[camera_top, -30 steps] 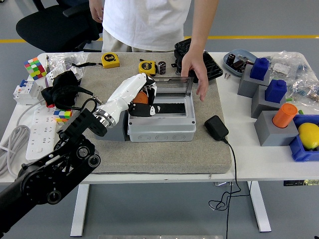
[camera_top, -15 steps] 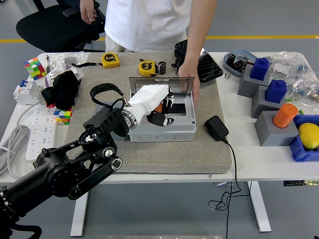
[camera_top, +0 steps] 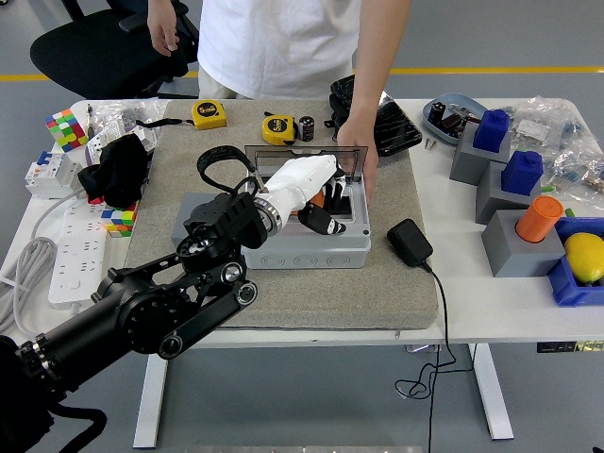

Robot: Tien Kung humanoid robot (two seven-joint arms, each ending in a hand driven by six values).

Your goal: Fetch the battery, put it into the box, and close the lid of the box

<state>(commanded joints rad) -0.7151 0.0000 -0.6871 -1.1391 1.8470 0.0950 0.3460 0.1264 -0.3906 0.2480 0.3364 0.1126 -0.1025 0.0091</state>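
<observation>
Left hand (camera_top: 316,193) white with black fingertips, reaching in over the open grey box (camera_top: 307,236), fingers curled around an orange battery (camera_top: 319,199) held just above the box's inside, at its middle. Black left arm (camera_top: 170,302) comes up from the lower left across the grey mat (camera_top: 396,283). Box lid (camera_top: 302,160), clear and dark-tinted, stands upright at the box's far edge. A person's hand (camera_top: 360,151) rests on the lid's right end and the box's far right corner, holding it; the person's other hand (camera_top: 162,24) hangs at the top left, off the surface. Right arm not in view. On the mat beyond the box: two yellow tape measures (camera_top: 209,113) and a small dark cylinder (camera_top: 307,127). Black adapter (camera_top: 409,243) just right of the box, cable trailing off the near edge. White surface (camera_top: 472,311) carries a Rubik's cube (camera_top: 66,127) and a white power strip (camera_top: 77,260) at left, grey blocks with blue and orange pieces (camera_top: 514,203) at right, and a lemon (camera_top: 585,257) in a blue tray at the far right.
</observation>
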